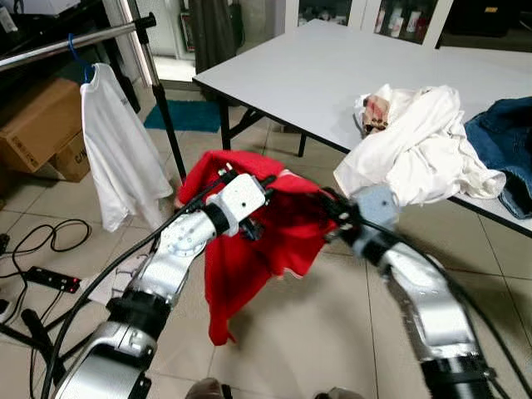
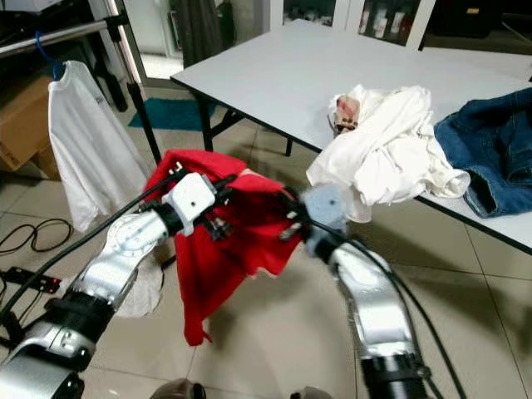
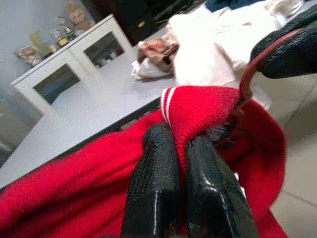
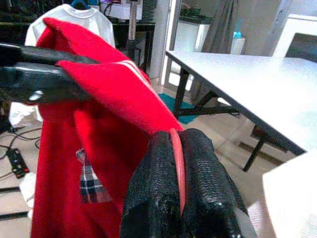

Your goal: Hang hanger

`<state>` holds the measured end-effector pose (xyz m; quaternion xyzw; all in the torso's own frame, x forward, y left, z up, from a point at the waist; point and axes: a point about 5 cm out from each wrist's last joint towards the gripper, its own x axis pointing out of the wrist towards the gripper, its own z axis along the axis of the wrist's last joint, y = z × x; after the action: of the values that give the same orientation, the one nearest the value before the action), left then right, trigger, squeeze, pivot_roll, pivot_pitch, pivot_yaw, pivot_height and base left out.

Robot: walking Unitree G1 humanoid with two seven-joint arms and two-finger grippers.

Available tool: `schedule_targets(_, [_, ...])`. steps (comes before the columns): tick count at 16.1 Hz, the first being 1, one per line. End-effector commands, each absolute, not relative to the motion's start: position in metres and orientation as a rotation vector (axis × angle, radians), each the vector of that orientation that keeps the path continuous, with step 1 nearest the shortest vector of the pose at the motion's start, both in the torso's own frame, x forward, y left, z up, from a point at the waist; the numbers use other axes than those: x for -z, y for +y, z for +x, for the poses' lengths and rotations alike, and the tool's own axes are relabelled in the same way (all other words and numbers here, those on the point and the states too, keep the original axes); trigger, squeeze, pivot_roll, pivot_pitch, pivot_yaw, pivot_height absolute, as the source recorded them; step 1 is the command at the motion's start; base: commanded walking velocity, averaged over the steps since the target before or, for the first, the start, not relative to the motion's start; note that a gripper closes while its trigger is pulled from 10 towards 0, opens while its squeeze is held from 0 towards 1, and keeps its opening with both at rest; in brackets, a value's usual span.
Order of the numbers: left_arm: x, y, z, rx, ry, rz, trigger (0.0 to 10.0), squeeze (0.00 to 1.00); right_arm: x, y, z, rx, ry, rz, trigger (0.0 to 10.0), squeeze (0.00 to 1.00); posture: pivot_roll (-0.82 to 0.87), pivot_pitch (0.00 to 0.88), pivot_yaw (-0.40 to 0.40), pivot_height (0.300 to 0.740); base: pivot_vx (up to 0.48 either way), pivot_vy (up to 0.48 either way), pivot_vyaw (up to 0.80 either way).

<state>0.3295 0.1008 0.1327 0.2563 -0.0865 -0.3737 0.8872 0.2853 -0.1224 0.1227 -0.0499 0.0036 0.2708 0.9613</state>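
One red shirt (image 1: 249, 249), one white hanging shirt (image 1: 116, 150), one table (image 1: 316, 75).

Red shirt (image 1: 249, 249) with white-striped collar and plaid label; red hanger (image 4: 177, 163); white table (image 1: 332, 75); blue jeans (image 1: 507, 141).

Both silver arms reach forward and angle inward, wrists nearly meeting at chest height. The left gripper (image 3: 181, 163) has its two black fingers pressed together on a fold of the red garment (image 1: 249, 249). The right gripper (image 4: 179, 163) faces it from the other side, fingers clamped tight on the thin red hanger hook (image 4: 177, 163) running between them.
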Motion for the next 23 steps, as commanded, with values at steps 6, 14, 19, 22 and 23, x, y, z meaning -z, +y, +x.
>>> schedule_targets(6, [-0.138, 0.085, 0.335, 0.799, -0.200, 0.564, 10.0, 0.00, -0.161, -0.089, 0.298, -0.583, -0.141, -0.056, 10.0, 0.00, -0.06, 0.013, 0.052, 0.740, 0.000, 0.000, 0.00])
schedule_targets(14, [-0.137, 0.082, 0.334, 0.809, -0.208, 0.495, 10.0, 0.15, -0.160, -0.097, 0.307, -0.516, -0.141, -0.070, 10.0, 0.00, -0.05, 0.016, 0.047, 0.740, 0.000, 0.000, 0.00])
schedule_targets(19, [-0.140, 0.089, 0.335, 0.784, -0.223, 0.523, 10.0, 0.00, -0.158, -0.099, 0.307, -0.507, -0.133, -0.077, 10.0, 0.00, -0.05, 0.013, 0.046, 0.740, 0.000, 0.000, 0.00])
schedule_targets(22, [-0.140, 0.092, 0.338, 0.750, -0.227, 0.563, 10.0, 0.00, -0.159, -0.095, 0.308, -0.511, -0.141, -0.066, 10.0, 0.00, -0.04, 0.011, 0.044, 0.740, 0.000, 0.000, 0.00])
schedule_targets(23, [-0.140, 0.093, 0.338, 0.743, -0.229, 0.568, 10.0, 0.00, -0.159, -0.095, 0.308, -0.511, -0.143, -0.064, 10.0, 0.00, -0.04, 0.011, 0.044, 0.740, 0.000, 0.000, 0.00])
